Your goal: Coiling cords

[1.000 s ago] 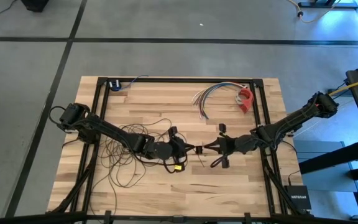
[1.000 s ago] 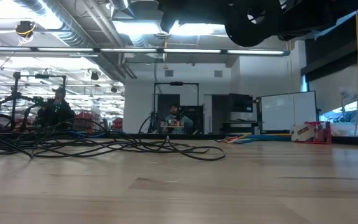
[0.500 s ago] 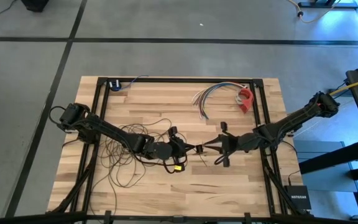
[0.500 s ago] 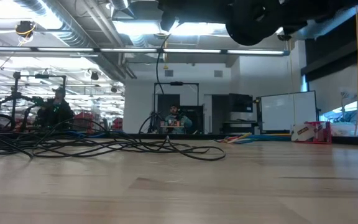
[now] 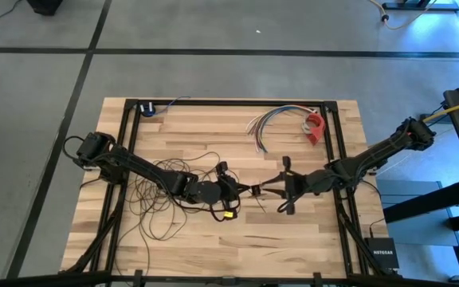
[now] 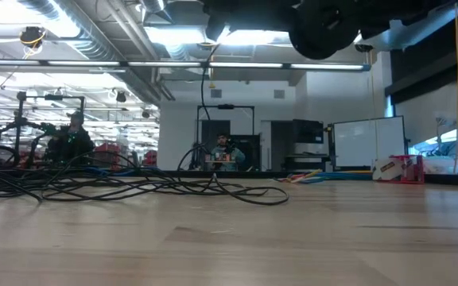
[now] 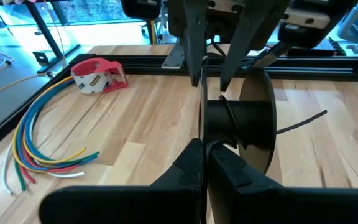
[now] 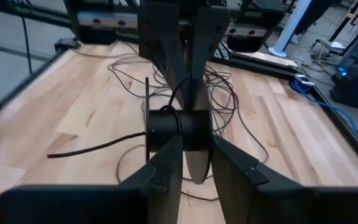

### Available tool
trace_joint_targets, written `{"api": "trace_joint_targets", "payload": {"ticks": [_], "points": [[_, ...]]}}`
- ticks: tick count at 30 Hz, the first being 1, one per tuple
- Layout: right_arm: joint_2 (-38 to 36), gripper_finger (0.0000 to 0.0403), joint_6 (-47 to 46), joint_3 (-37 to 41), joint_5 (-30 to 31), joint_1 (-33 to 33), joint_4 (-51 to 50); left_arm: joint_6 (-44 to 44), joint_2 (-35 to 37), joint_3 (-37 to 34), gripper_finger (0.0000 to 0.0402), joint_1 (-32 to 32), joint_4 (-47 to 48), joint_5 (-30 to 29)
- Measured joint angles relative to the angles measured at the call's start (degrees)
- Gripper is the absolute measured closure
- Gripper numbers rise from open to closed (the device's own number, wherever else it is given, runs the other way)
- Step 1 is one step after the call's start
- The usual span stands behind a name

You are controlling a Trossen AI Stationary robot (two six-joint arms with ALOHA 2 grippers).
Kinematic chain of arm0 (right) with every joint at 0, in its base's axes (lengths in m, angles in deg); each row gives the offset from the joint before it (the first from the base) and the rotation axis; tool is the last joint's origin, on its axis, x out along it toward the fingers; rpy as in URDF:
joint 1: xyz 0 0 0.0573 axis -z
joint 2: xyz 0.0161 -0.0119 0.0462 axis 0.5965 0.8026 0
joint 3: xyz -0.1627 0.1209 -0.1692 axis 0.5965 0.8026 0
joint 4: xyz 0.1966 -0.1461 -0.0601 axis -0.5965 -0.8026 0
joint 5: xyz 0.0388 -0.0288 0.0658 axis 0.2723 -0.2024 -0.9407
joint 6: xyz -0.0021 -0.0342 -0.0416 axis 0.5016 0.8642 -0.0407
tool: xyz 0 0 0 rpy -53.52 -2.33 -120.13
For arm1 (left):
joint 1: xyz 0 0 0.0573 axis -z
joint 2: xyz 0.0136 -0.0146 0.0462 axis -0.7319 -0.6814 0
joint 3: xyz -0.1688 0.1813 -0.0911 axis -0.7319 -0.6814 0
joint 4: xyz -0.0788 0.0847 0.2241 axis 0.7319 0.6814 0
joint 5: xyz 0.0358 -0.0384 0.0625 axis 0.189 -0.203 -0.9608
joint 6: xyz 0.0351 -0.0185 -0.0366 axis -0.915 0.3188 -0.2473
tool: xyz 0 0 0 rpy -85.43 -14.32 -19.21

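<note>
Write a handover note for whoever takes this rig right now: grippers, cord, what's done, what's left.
Left gripper: shut on the spool, holding it above mid-table.
Right gripper: fingers open, set either side of the spool without pinching it.
Cord: nearly all lies in loose loops on the left half of the table; one strand rises to the spool and a short free end sticks out from it.
Done: cord end is at the spool.
Left: practically all the coiling.
</note>
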Motion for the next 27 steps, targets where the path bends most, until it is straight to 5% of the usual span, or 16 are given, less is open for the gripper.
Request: {"api": "trace_joint_targets", "payload": {"ticks": [10,27], "points": [[0.08,0.0317,2.58,0.00,-1.96,0.00,0.35,-3.03,0.00,0.00,0.0401,0.31,-0.63,1.77],[0.08,0.0392,3.26,0.00,-5.03,0.00,2.91,-7.66,0.00,0.00,0.0402,0.46,-0.76,4.44]]}}
